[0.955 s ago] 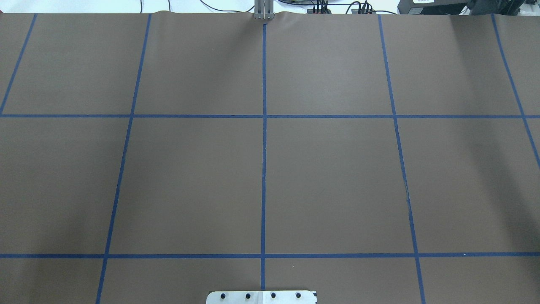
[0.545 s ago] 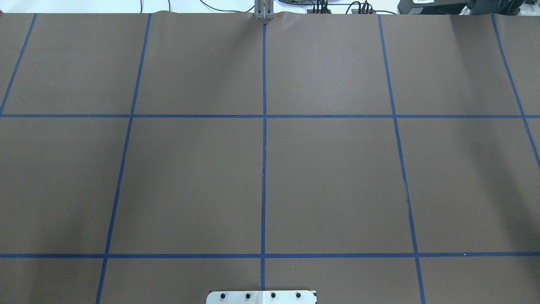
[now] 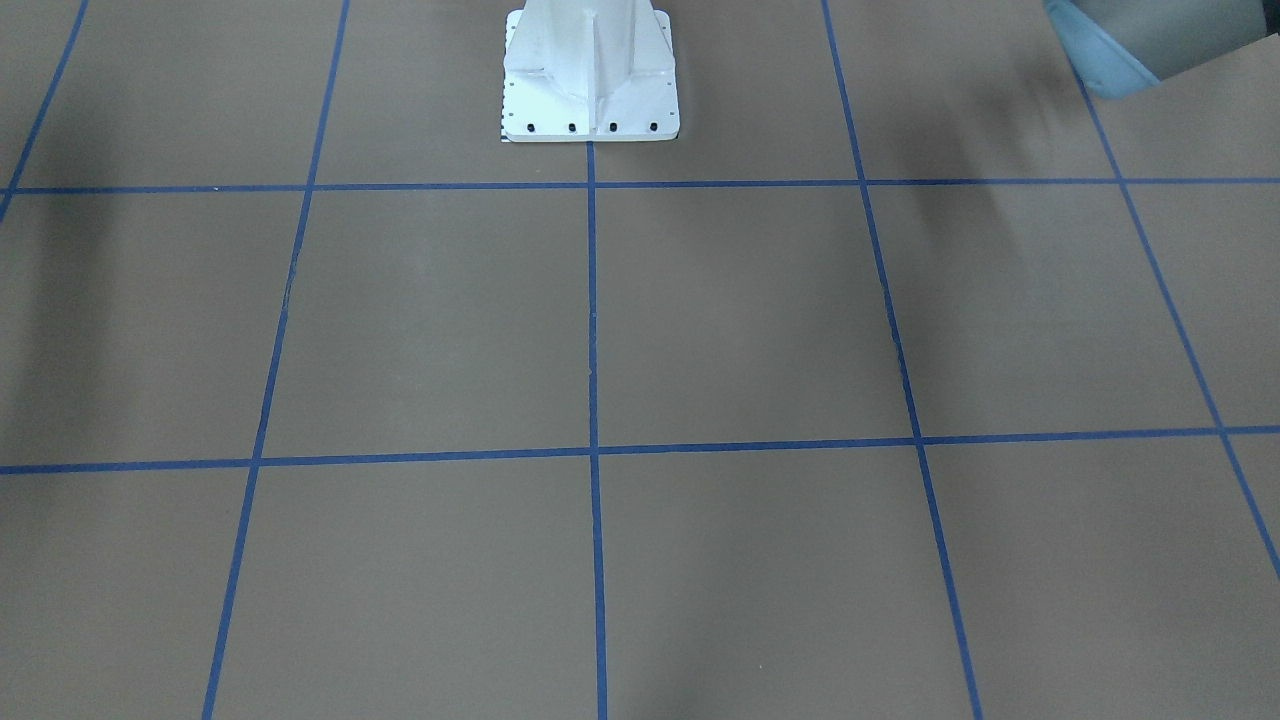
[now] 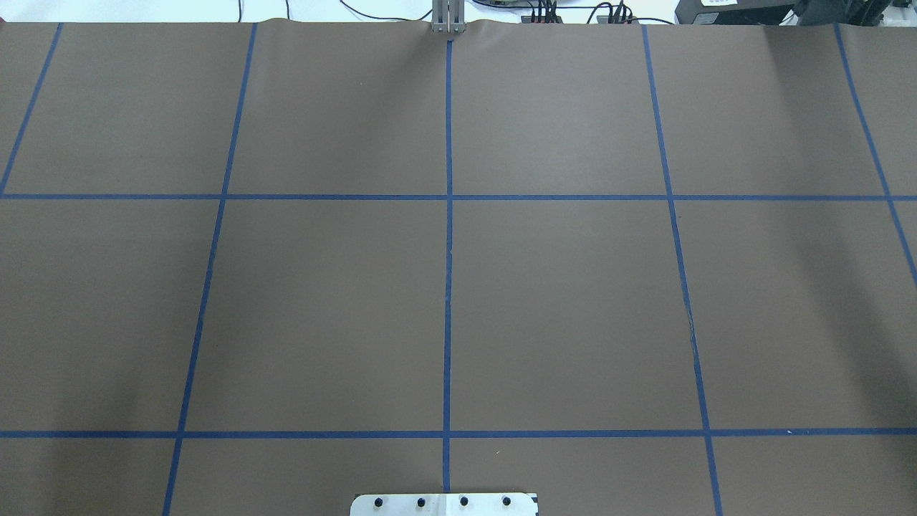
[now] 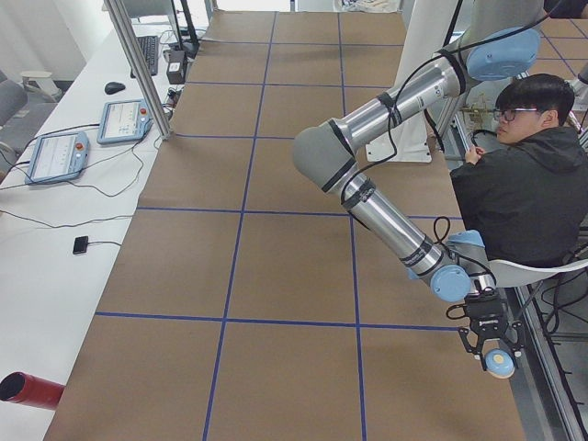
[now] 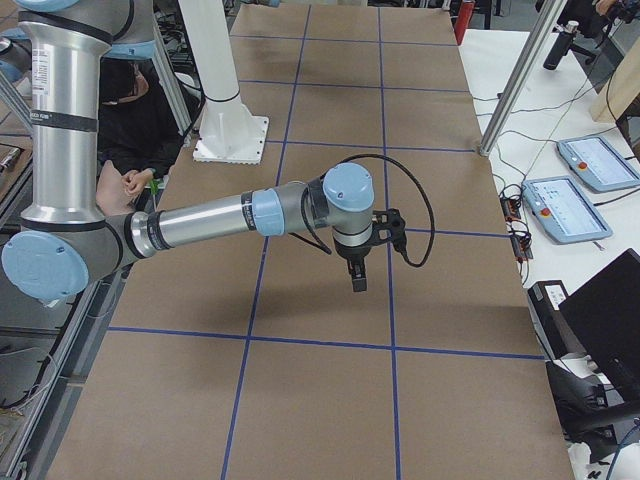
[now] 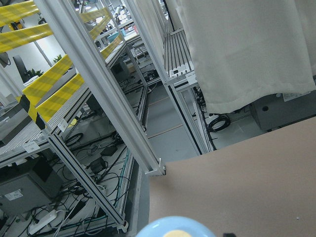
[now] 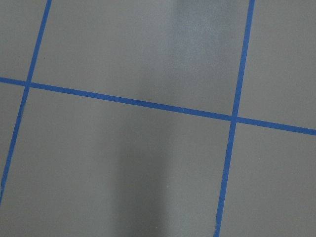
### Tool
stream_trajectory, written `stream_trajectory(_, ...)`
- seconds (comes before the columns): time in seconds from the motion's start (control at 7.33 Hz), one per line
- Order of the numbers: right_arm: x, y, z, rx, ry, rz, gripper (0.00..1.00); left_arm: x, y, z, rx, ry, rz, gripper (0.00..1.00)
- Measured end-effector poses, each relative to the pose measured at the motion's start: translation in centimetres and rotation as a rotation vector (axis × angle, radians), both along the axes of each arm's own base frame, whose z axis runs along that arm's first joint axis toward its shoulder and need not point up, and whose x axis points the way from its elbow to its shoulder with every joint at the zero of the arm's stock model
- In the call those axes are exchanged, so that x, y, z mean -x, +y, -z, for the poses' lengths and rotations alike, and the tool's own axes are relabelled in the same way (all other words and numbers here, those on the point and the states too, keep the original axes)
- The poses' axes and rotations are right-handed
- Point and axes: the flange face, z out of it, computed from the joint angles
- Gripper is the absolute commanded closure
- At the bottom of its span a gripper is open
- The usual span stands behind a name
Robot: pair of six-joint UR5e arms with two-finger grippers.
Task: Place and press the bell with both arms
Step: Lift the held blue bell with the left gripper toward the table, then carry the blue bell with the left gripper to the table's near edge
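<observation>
Brown-papered desk [image 4: 573, 301] gridded with blue tape [image 4: 448, 287], white pedestal [image 3: 590, 70], operator [image 5: 528, 184] seated alongside; bell [image 5: 501, 364] at left claw [image 5: 495, 355] tips near desk's edge, right claw [image 6: 358, 283] over desk, left claw closed on the bell, right claw's opening can't be told.

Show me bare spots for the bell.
Bare: every taped square of the table, from the pedestal to the far edge. Tighter: under the right end effector, hanging over the table, and the robot-side edge by the bell.
</observation>
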Motion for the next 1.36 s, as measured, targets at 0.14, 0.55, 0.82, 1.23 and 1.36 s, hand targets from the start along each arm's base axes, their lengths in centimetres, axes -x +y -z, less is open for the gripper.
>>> stream_trajectory(0.14,0.0,0.0,-0.2,0.004,0.0,0.0,0.0,0.4,0.9,0.1,0.004,-0.003,-0.041,1.0)
stream_trajectory(0.55,0.1,0.0,-0.5,0.011,-0.001,0.002,0.0,2.1,3.3,1.3,0.009,-0.049,-0.156,1.0)
stream_trajectory(0.82,0.2,0.0,-0.5,0.013,-0.001,0.003,0.0,3.7,5.4,2.5,0.001,-0.084,-0.256,1.0)
stream_trajectory(1.23,0.2,0.0,-0.7,0.016,0.0,0.005,0.0,6.6,12.1,6.3,0.011,-0.081,-0.45,1.0)
stream_trajectory(1.36,0.2,0.0,-0.8,0.017,0.001,0.005,0.0,7.5,14.8,7.3,0.015,-0.064,-0.53,1.0)
